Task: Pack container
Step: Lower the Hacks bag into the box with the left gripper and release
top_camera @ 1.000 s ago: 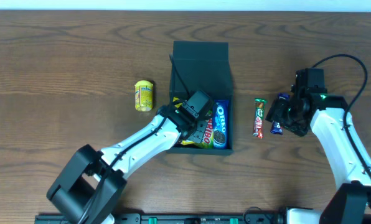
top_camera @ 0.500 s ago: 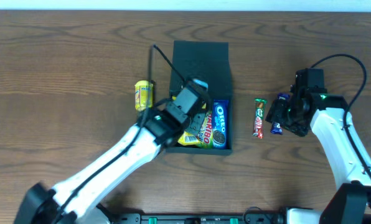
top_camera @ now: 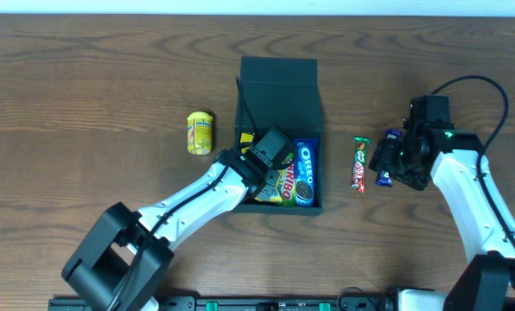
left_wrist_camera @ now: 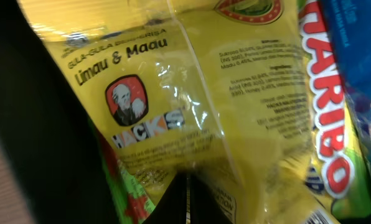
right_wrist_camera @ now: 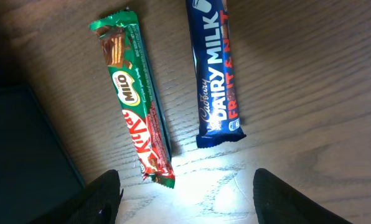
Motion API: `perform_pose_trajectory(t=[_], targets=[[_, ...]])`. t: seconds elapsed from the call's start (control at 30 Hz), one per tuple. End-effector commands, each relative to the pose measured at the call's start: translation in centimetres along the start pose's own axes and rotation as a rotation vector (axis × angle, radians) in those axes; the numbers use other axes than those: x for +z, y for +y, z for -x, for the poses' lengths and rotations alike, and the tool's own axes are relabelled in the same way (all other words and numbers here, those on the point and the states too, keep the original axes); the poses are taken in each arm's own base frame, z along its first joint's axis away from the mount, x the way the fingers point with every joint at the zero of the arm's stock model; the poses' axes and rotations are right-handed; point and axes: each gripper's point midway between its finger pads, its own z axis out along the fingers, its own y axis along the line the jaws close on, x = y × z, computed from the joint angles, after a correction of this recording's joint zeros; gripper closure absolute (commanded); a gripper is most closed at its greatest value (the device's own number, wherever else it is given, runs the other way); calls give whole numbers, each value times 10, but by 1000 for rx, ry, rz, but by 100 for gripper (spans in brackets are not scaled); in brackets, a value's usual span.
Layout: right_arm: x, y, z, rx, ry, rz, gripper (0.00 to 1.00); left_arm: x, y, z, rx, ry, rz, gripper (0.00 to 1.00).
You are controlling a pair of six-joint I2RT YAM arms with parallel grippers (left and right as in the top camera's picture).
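Dark teal-green matte square container [top_camera: 279, 91] sits mid-surface with its hinged flap lid open and laid back toward the far edge. Inside:
- a blue Oreo packet [top_camera: 305, 173] along the right wall
- a yellow Haribo bag [top_camera: 286, 183] just left of it, touching
- a yellow crinkly Hacks candy packet [left_wrist_camera: 173, 93] on the left, against the dark wall

Left claw [left_wrist_camera: 187, 196] is down inside the container's left half, over the yellow packets. In the left wrist view the fingers [left_wrist_camera: 176, 205] are clenched together with only a hairline seam between them, tips right at the Hacks film. Can't tell if any film is pinched.

Right claw [right_wrist_camera: 195, 206] is released, fingers wide apart, hovering over the brown wooden surface [top_camera: 85, 86] to the right of the container. The right wrist view shows a green-and-red KitKat Milo bar [right_wrist_camera: 136, 106] and a blue Dairy Milk Fruit & Nut bar [right_wrist_camera: 215, 68] to its right. They lie flat side by side, roughly parallel, with a narrow gap and no contact. Overhead, the KitKat is just right of the container, apart from its wall. The Dairy Milk is mostly hidden under the right claw.

Small yellow cylindrical tub [top_camera: 200, 132] looks to lie on its side, left of the container, near it but apart.
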Motion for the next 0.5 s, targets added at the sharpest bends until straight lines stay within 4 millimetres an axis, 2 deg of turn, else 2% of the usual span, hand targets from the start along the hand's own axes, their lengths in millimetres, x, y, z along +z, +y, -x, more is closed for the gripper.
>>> perform_pose_trajectory(t=[0.0, 0.1, 0.17, 0.3, 0.47], targets=[[-8, 1, 6, -8, -26, 13, 31, 15, 2, -7, -12, 39, 16, 94], [-8, 1, 6, -29, -27, 13, 30, 17, 2, -8, -11, 44, 20, 94], [-8, 1, 5, -36, -24, 12, 30, 11, 3, -2, -16, 22, 19, 94], [-8, 0, 3, -47, -16, 9, 30, -22, 1, 19, -31, -81, -13, 94], [-8, -1, 3, -70, -15, 6, 28, -84, 11, 45, -65, -267, -24, 94]])
